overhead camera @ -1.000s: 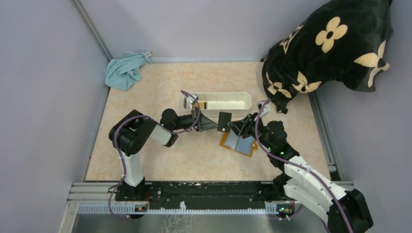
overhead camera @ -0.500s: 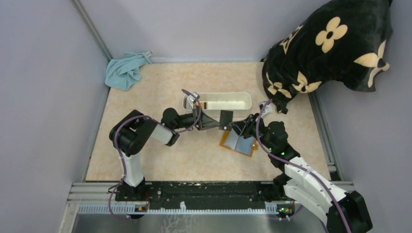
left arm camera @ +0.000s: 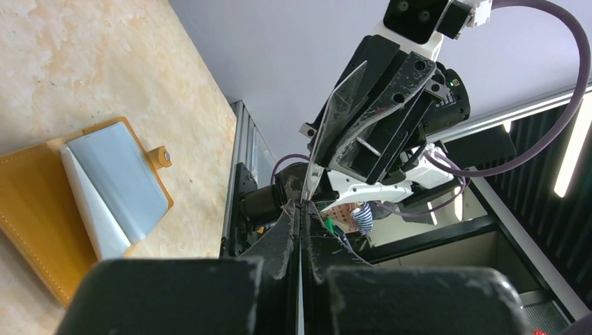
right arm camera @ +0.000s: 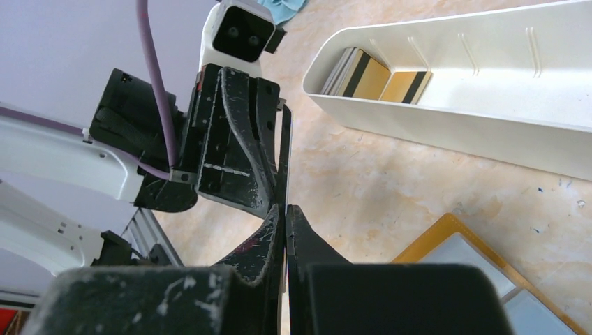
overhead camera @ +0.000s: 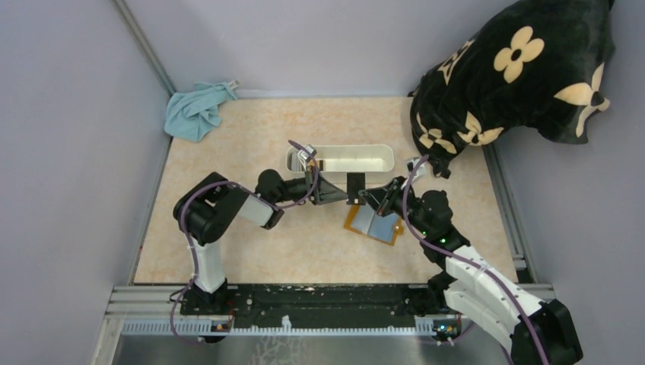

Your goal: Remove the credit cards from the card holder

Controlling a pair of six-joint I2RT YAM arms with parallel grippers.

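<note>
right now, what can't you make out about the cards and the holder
Face of the held card: edge-on in both wrist views, small and dark from the top.
Number of cards in the white tray: overlapping in the right wrist view, under the left arm from the top.
Whether the pale sheet in the card holder is a card: right wrist view cuts it off.

Top cam sits high up behind the arm bases and looks down on the whole table (overhead camera: pixel 251 251). The wrist cams are in super close and face each other. The left one peers along its own jaws at the right gripper (left arm camera: pixel 307 188). The right one stares back at the left gripper (right arm camera: pixel 276 199), with the white tray (right arm camera: pixel 447 132) behind it. All three views catch the card holder (left arm camera: pixel 28 202).
</note>
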